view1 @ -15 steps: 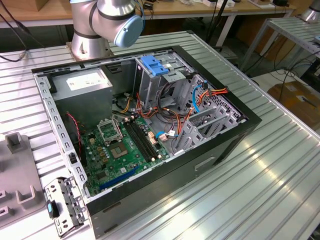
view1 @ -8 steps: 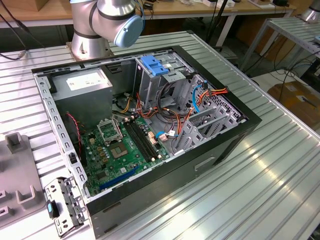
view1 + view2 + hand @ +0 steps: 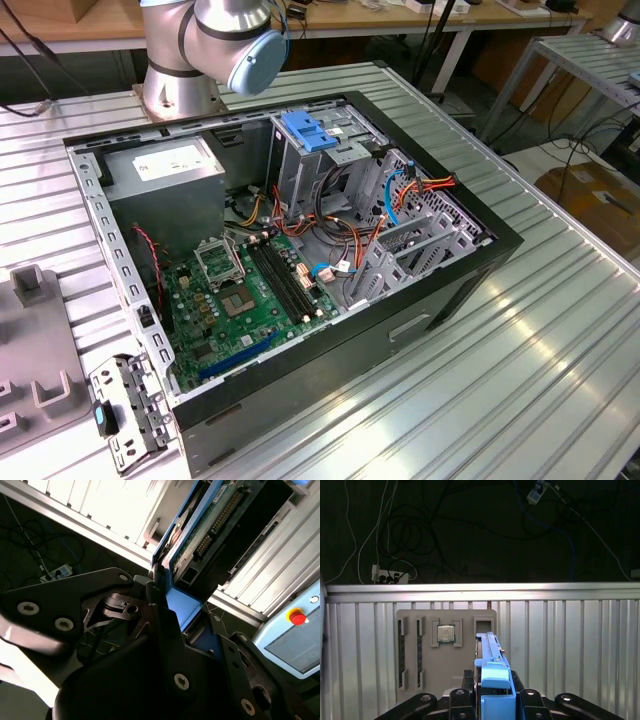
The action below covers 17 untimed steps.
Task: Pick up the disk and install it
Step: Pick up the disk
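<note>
Clamping the blue-edged disk (image 3: 490, 655), the claw (image 3: 492, 692) holds it edge-on.

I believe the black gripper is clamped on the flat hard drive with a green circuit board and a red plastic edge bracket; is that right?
Not quite: the bracket is blue, not red, as both wrist views show. The gripper is indeed clamped on the hard drive.

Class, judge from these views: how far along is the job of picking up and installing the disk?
Done: the disk is picked up, held off the grey tray. In hand: the tool is shut on its blue-edged sides. Left: the install; the disk is not yet in the open computer case.
</note>
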Available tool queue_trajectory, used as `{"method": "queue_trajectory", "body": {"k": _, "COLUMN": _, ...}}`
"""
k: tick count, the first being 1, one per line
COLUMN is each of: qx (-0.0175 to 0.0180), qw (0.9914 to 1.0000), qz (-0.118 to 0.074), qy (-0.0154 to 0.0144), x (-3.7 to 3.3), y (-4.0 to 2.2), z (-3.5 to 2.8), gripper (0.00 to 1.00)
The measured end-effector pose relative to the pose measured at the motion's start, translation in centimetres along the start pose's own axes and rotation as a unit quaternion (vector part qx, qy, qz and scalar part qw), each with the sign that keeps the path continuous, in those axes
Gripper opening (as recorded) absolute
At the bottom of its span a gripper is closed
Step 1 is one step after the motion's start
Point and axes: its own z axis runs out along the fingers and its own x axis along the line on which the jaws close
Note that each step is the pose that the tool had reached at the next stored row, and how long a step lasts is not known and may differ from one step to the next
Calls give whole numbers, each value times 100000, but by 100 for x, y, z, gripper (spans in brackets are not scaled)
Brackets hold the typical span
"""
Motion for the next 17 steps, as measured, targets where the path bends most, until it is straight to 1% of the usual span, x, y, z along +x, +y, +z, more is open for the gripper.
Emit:
{"method": "queue_trajectory", "body": {"k": 7, "qx": -5, "qw": 100000, "qz": -1, "qy": 2, "x": 0, "y": -1, "z": -58, "gripper": 37}}
{"method": "queue_trajectory", "body": {"k": 12, "qx": -2, "qw": 100000, "qz": -2, "qy": -1, "x": 1, "y": -2, "z": -125, "gripper": 37}}
{"method": "queue_trajectory", "body": {"k": 13, "qx": -6, "qw": 100000, "qz": 0, "qy": 0, "x": 1, "y": -2, "z": -146, "gripper": 37}}
{"method": "queue_trajectory", "body": {"k": 15, "qx": -29, "qw": 100000, "qz": -3, "qy": 3, "x": 1, "y": -4, "z": -209, "gripper": 37}}
{"method": "queue_trajectory", "body": {"k": 17, "qx": -55, "qw": 100000, "qz": 4, "qy": 0, "x": 1, "y": -4, "z": -243, "gripper": 37}}
